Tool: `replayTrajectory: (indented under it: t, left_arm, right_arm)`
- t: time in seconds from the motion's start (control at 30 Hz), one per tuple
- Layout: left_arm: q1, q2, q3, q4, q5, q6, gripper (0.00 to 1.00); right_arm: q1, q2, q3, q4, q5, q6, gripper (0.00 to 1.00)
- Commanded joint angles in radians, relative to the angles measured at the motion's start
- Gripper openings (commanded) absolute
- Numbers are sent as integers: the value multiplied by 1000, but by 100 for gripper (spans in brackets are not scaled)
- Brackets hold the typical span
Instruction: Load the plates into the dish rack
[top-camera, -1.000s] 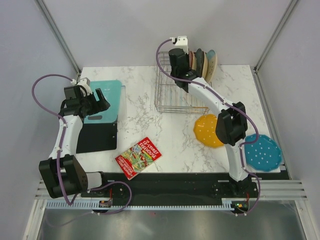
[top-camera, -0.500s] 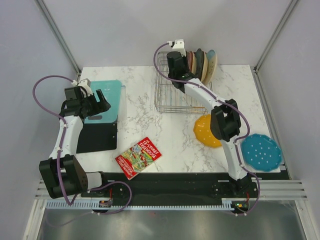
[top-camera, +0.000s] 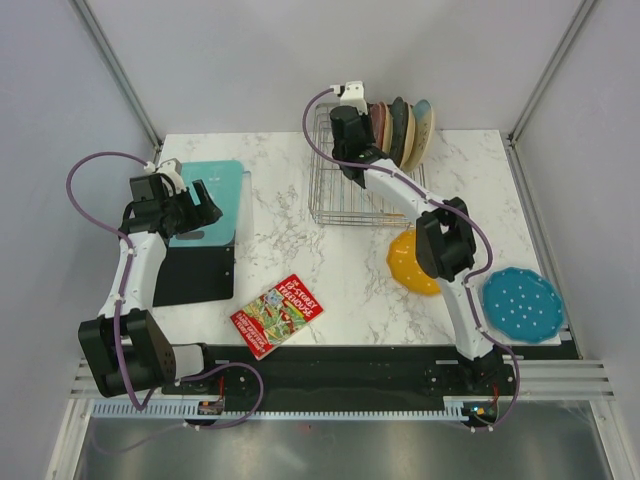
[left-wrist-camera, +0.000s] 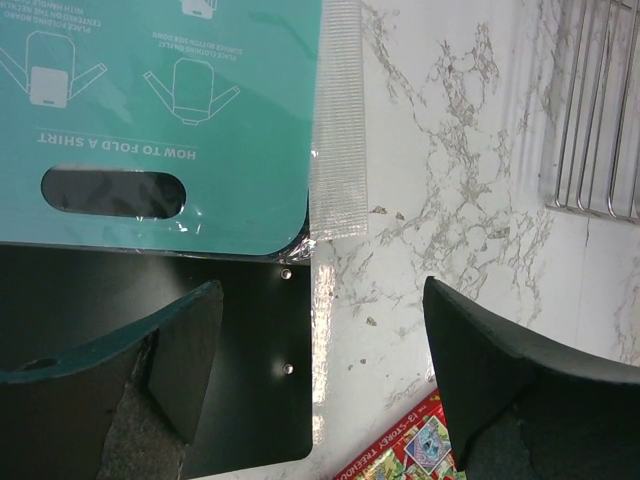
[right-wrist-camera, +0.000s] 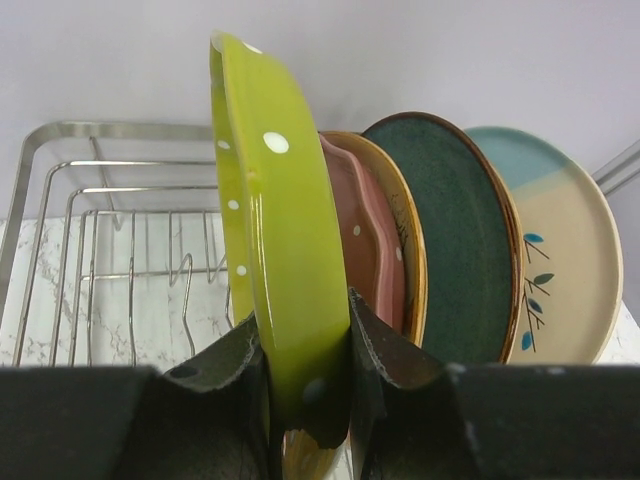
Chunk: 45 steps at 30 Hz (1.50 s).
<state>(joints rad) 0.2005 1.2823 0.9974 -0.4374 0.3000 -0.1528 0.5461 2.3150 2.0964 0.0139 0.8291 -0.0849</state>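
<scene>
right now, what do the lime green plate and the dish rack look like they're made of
The lime green plate looks like glazed ceramic, possibly melamine: smooth with a soft sheen, a thick rounded rim and white dots. The dish rack looks like metal wire with a bright silver finish: thin bent rods that catch the light.

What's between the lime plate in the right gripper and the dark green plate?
Right wrist view: next to the lime plate, the pink plate, then an amber-rimmed plate.
</scene>
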Motion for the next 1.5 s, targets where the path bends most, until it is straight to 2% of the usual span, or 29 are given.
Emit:
replayTrajectory:
  t: [0.0, 0.13, 0.47, 1.0, 1.13, 1.17, 1.27, 1.3, 1.4, 1.47]
  left_arm:
    - [-3, -12, 3, 37, 44, -24, 87]
    - [-3, -9, -9, 42, 50, -25, 87]
    - [-3, -6, -32, 63, 64, -27, 87]
    - [-3, 11, -46, 66, 62, -22, 87]
    - [-3, 11, -46, 66, 62, -22, 87]
    - [-3, 14, -48, 66, 64, -22, 87]
    - [-3, 23, -46, 68, 64, -31, 87]
    - [-3, 25, -45, 68, 65, -34, 87]
    - [-4, 29, -43, 68, 54, -37, 88]
    - [-7, 25, -45, 66, 45, -42, 88]
  right_arm:
    - [-14, 6, 68, 219, 128, -45, 0]
    - [-12, -34, 62, 302, 186, -98, 0]
    - [-14, -17, 40, 186, 91, -29, 0]
    - [-2, 70, 68, 199, 51, -44, 0]
    - [-2, 89, 76, 215, 51, -55, 4]
    - [-2, 90, 76, 219, 53, -61, 6]
    - [-2, 80, 65, 228, 56, -73, 25]
    - [-3, 67, 51, 231, 57, -79, 35]
    - [-3, 22, 8, 224, 50, -78, 51]
    - [0, -12, -21, 210, 48, -72, 54]
